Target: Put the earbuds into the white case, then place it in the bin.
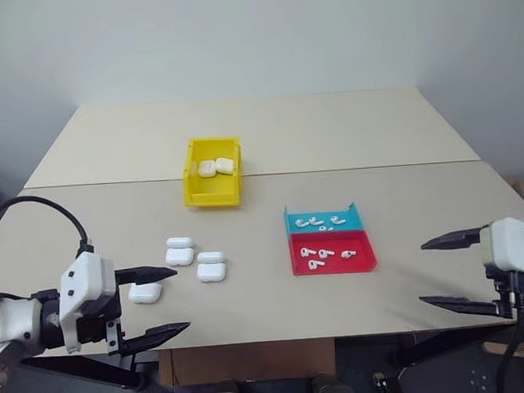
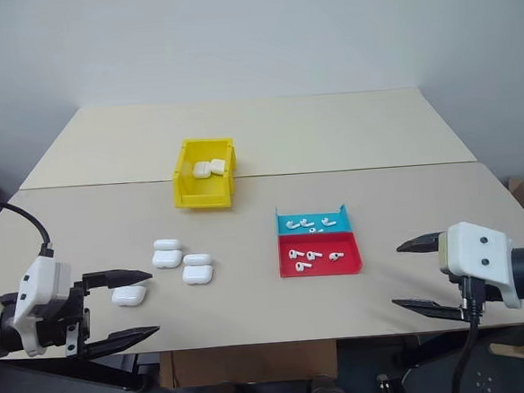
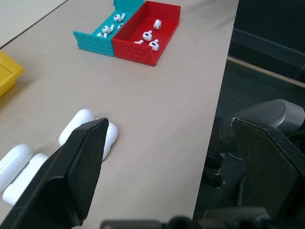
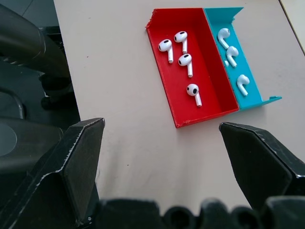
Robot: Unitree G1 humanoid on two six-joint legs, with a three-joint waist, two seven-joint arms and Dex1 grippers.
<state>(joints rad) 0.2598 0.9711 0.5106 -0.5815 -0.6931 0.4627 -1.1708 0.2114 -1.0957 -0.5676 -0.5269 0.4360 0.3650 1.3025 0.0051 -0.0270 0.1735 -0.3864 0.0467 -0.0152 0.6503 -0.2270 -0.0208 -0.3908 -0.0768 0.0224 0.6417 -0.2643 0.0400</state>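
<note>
standing at the near edge of the beige table (image 1: 348, 136), both arms were held low with nothing gripped. the left gripper (image 1: 161, 302) had its fingers spread apart, hovering just beside one white case (image 1: 145, 293). two more cases (image 1: 195, 260) lay open a little further in. the right gripper (image 1: 454, 271) likewise stood wide apart, well clear of the trays. four earbuds (image 4: 180, 59) rested in the red tray (image 4: 164, 86); others lay in the blue tray (image 4: 252, 88) touching its far side. the yellow bin (image 1: 212, 172) sat beyond the cases, with two white cases (image 1: 215, 166) lying inside it.
</note>
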